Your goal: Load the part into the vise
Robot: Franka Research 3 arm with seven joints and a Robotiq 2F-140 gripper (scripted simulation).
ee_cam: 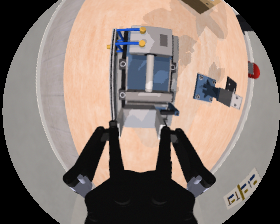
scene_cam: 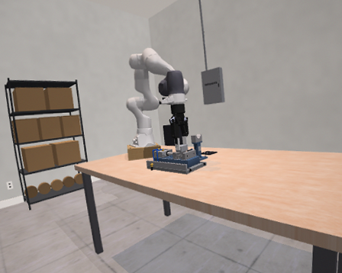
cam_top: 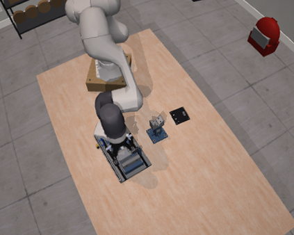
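My gripper (ee_cam: 139, 114) is shut on the part (ee_cam: 141, 118), a pale grey block that sits crosswise between the fingertips. It hangs over the vise (ee_cam: 148, 71), low at the end nearest the wrist camera. The vise is a grey and blue unit with blue air hoses at its far end. In the top view the gripper (cam_top: 122, 149) stands straight down over the vise (cam_top: 128, 159), and the part shows between the fingers. In the exterior view the gripper (scene_cam: 179, 141) holds the part (scene_cam: 181, 147) just above the vise (scene_cam: 177, 161). I cannot tell which way the slot faces.
The V-block (cam_top: 157, 126) on its blue base stands just right of the vise and also shows in the wrist view (ee_cam: 216, 91). The black infeed plate (cam_top: 180, 116) lies empty beyond it. The arm's wooden base (cam_top: 108, 75) is behind the vise.
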